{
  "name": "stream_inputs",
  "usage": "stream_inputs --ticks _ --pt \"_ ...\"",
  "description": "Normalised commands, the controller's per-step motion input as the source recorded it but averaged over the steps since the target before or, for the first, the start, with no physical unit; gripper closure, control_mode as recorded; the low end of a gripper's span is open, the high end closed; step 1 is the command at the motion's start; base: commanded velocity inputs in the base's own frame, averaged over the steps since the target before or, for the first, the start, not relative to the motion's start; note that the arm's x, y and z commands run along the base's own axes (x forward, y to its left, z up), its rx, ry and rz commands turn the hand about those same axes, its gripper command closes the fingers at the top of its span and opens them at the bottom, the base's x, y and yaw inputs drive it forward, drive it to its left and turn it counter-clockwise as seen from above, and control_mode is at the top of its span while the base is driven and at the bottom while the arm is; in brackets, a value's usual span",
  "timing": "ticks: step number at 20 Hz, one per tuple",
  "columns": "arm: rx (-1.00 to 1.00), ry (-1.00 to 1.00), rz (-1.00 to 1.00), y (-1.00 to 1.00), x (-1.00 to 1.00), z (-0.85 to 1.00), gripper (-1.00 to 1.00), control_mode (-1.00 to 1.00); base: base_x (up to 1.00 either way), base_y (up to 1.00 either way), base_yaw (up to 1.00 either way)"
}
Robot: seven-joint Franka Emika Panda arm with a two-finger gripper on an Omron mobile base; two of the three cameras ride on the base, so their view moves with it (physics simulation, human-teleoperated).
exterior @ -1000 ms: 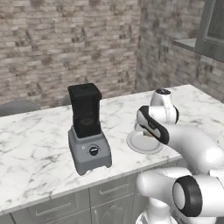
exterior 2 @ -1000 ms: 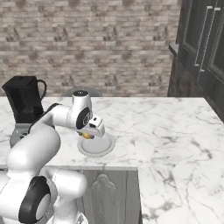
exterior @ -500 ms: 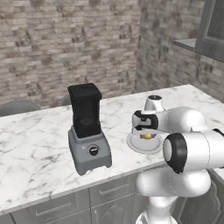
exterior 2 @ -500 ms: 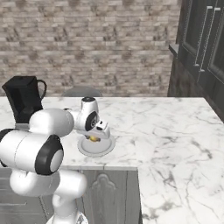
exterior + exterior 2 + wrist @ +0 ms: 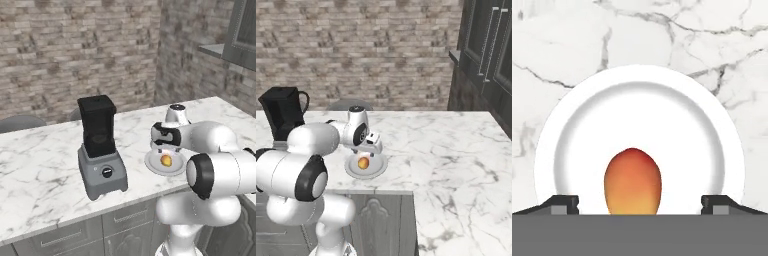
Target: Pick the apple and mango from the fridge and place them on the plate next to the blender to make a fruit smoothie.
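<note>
The orange-yellow mango lies on the round pale plate, on the marble counter just right of the blender. My gripper hangs straight over the mango, open. Its fingertips stand wide to either side of the fruit and do not touch it. From the base cameras, the mango sits on the plate directly under the gripper. The apple is out of view. A wall cabinet, with long bar handles, hangs at the far right with its doors shut.
The blender has a black jar and a grey base with one knob. A brick wall backs the marble counter. The counter's front edge runs just below the plate, over grey cabinet drawers.
The gripper's jaws have opened and let go of the mango, which now rests on the plate. The arm's elbow has swung round while the hand stayed over the plate.
</note>
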Motion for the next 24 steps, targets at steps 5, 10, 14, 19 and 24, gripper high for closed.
stream_inputs --ticks 5,10,14,19,24 --pt "0.0 -0.12 0.01 0.04 -0.96 0.89 -1.0 -1.0 0.0 0.0 0.0" --pt "0.0 -0.1 0.02 0.12 -1.0 0.85 -1.0 -1.0 0.0 0.0 0.0" --pt "0.0 -0.11 0.03 0.22 -1.0 0.77 -1.0 -1.0 0.0 0.0 0.0" --pt "0.0 -0.2 0.05 0.19 -0.97 0.65 -1.0 -1.0 0.0 0.0 0.0" --pt "0.0 -0.22 0.03 0.29 -0.74 0.49 -1.0 -1.0 0.0 0.0 0.0"
